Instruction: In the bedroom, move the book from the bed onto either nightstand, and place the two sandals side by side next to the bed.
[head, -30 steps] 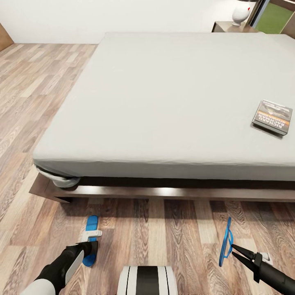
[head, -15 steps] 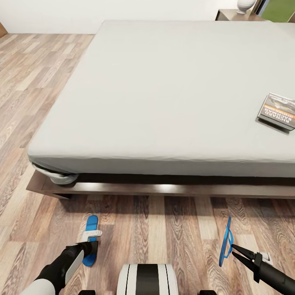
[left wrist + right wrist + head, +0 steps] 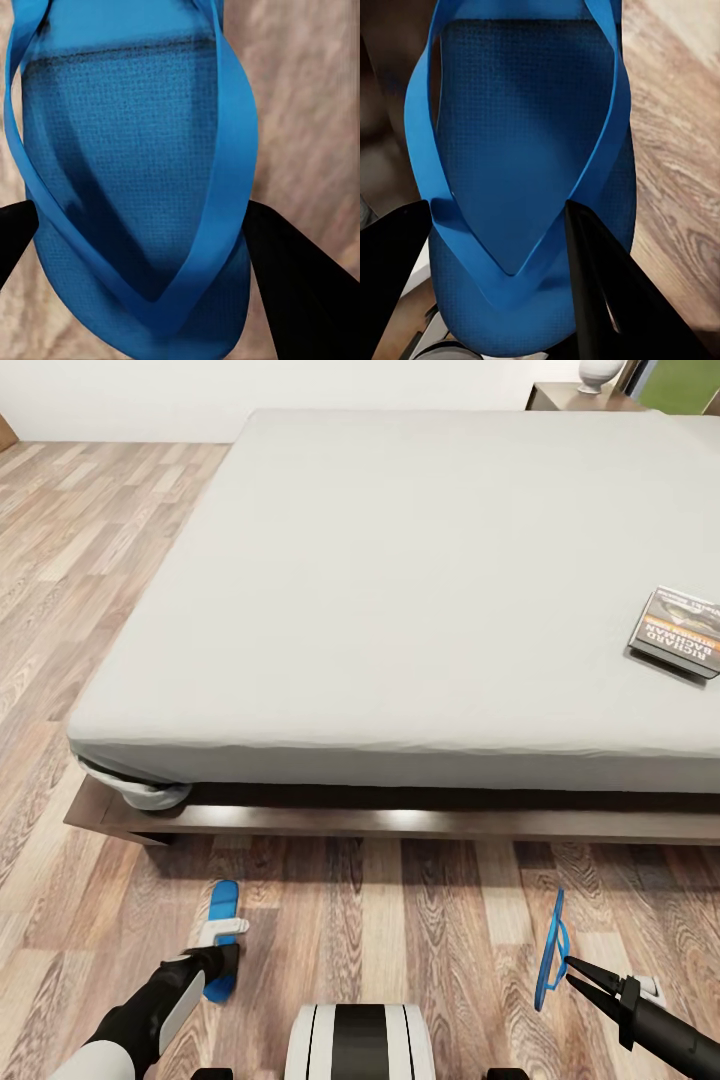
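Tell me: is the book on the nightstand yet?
No, the book lies on the bed's grey mattress near its right edge, far from the nightstand.

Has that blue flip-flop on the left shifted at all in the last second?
Barely, if at all. The left sandal keeps about the same gap from the bed frame; the whole picture shifted a second ago because the camera moved. The left tool holds it.

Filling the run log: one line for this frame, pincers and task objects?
left pincer: on left sandal, grip unclear | right pincer: shut on right sandal, edge-up | book: on bed | sandals apart
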Motion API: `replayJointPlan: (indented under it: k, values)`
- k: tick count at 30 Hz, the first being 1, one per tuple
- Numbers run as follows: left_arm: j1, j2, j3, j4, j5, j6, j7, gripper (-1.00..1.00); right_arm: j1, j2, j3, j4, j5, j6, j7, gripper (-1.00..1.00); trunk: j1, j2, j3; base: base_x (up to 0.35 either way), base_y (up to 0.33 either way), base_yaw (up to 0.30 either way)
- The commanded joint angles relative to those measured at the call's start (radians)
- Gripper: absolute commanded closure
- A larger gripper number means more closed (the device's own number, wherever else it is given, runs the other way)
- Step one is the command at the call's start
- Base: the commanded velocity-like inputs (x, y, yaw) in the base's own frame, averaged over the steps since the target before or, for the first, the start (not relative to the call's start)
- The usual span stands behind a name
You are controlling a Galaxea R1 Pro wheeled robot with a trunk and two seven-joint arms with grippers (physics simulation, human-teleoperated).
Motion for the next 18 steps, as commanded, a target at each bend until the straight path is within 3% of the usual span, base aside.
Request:
replayJointPlan:
  k: [1, 7, 18]
  values:
    - [0.0, 0.001, -0.008, -0.002, 0.009, 0.002, 0.009, 1.0, 0.0, 0.0, -0.001, 0.0, -0.001, 0.005, 0.002, 1.0, 0.0, 0.0, -0.001, 0.0, 0.0, 0.0]
    - [0.0, 0.0, -0.011, -0.002, 0.009, -0.002, 0.083, 1.0, 0.0, 0.0, -0.001, 0.0, -0.001, 0.004, 0.002, 1.0, 0.0, 0.0, -0.001, 0.0, 0.0, 0.0]
    - [0.0, -0.002, -0.011, -0.002, 0.009, -0.003, 0.094, 1.0, 0.0, 0.0, -0.001, 0.0, -0.001, 0.005, 0.002, 1.0, 0.003, -0.002, -0.028, 0.0, 0.0, 0.0]
